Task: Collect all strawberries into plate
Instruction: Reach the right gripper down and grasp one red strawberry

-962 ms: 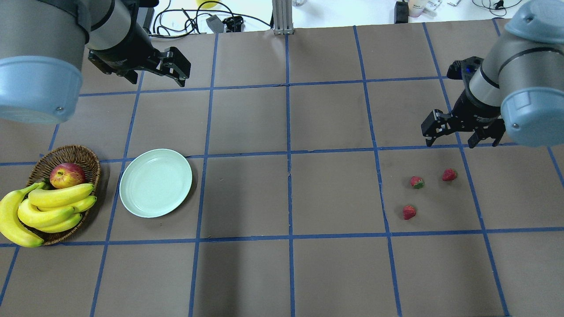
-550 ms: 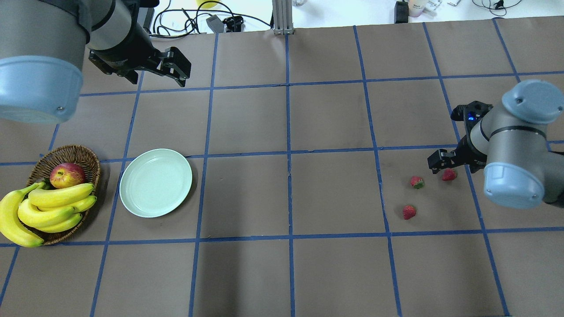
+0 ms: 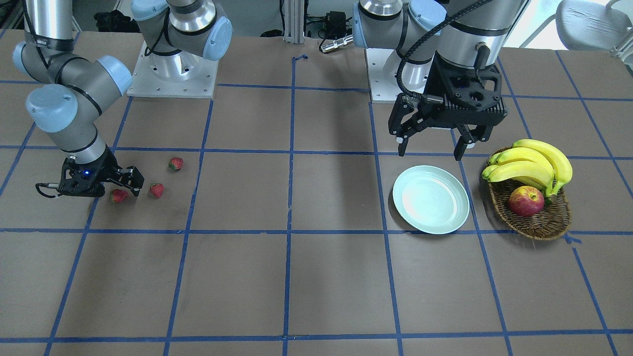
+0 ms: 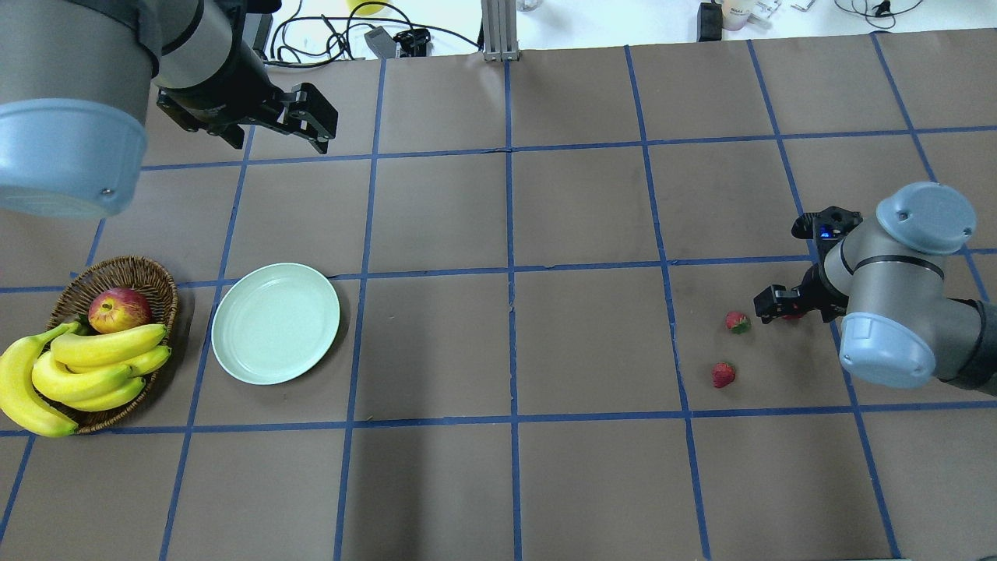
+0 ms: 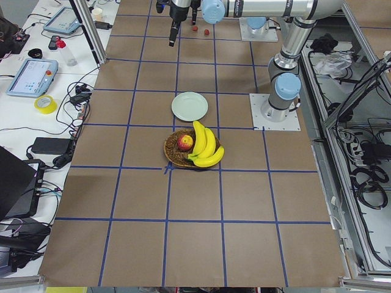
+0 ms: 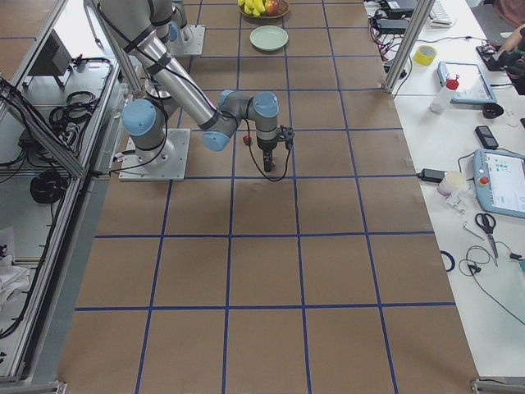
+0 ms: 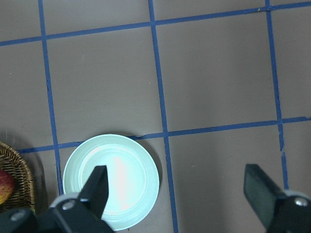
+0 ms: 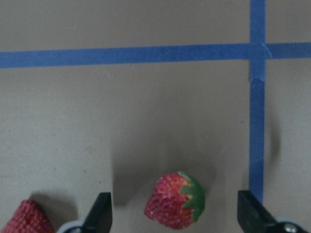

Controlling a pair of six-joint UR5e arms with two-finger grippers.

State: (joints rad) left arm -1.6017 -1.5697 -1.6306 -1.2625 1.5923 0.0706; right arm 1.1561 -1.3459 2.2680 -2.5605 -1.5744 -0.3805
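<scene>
Straddling one strawberry point(image 8: 174, 201), the right gripper point(image 8: 176, 216) sits low over the brown papered table point(image 3: 336, 277). Its two black fingers point(image 8: 100, 212) stand apart, and we see a strip of paper on either side of the fruit, so neither pad touches it. This berry is plump and conical, with pitted red skin and a ragged green cap turned toward the blue tape line point(image 8: 256, 121). A second strawberry point(image 3: 157, 190) lies just beside that gripper, and a third strawberry point(image 3: 175, 163) lies near it, closer to the robot's base. All three rest on the table, well apart from the plate point(image 3: 430, 199). We find the plate round, shallow and glossy pale mint with a raised rim, lying flat just beside an oval woven wicker basket point(image 3: 541, 227). The basket holds a bunch of smooth yellow bananas point(image 3: 531, 165) and a round red-yellow apple point(image 3: 525, 201). The left gripper point(image 3: 430, 150) hangs above the table on the plate's side, jaws wide apart
</scene>
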